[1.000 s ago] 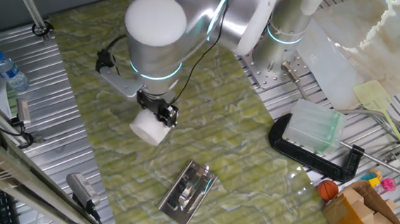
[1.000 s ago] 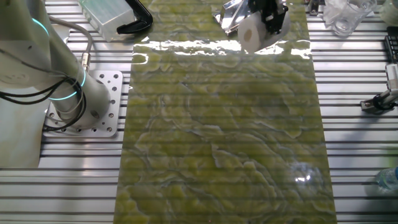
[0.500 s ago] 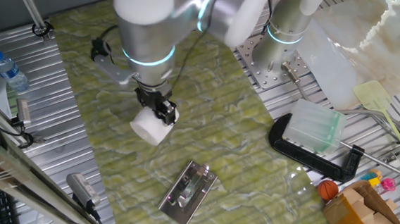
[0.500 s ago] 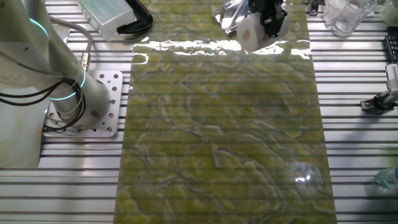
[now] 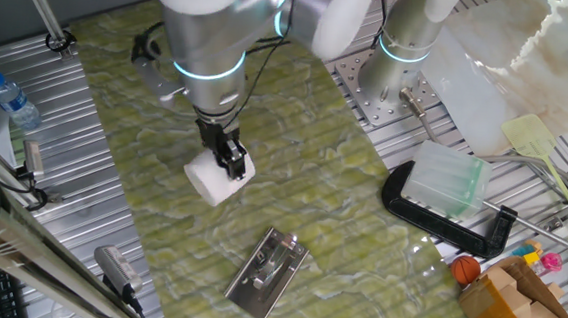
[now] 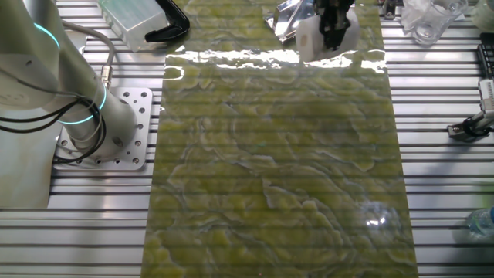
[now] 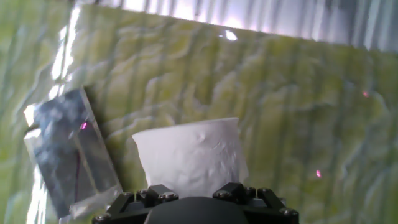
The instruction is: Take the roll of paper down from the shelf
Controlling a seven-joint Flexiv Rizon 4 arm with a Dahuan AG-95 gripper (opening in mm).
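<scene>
The fingers (image 5: 231, 161) are clamped on the roll of paper (image 5: 212, 179), holding it well above the green marbled tabletop (image 5: 303, 170). The shelf (image 5: 269, 271) lies flat on that tabletop, apart from the roll, off toward the black clamp (image 5: 440, 220) side.

One fixed view looks down steeply from high above the table, at middle distance, with the arm's base at the top of the picture and the green mat (image 5: 293, 180) filling the middle. The other fixed view looks down from the opposite side, so the base sits at the left and the mat's far end lies at the top edge. The hand view sits on the hand, very close, looking along the fingers. All three share the roll of paper (image 5: 209, 178) and the shelf (image 5: 268, 270) beside it.
</scene>
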